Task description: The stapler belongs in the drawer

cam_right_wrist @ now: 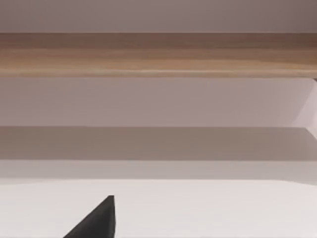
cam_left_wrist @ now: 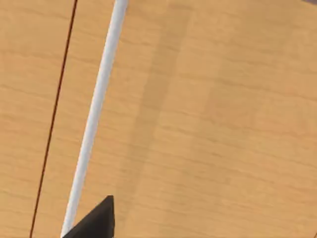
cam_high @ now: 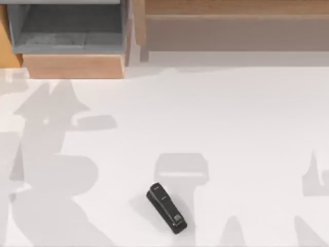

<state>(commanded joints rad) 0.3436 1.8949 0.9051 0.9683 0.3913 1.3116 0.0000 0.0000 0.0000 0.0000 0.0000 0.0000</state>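
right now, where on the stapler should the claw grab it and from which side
Probably across the middle of the stapler, coming straight down from above. It lies flat on the white table, a narrow oblong set diagonally, so the claw should turn to close across its short width rather than along its length. Nothing stands close beside it, and the open drawer sits far off at the table's back left.

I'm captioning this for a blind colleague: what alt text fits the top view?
A small black stapler lies at a slant on the white table, near its front edge. At the back left, the drawer stands open, grey inside with a tan front panel; a long wooden shelf unit runs along the back right.
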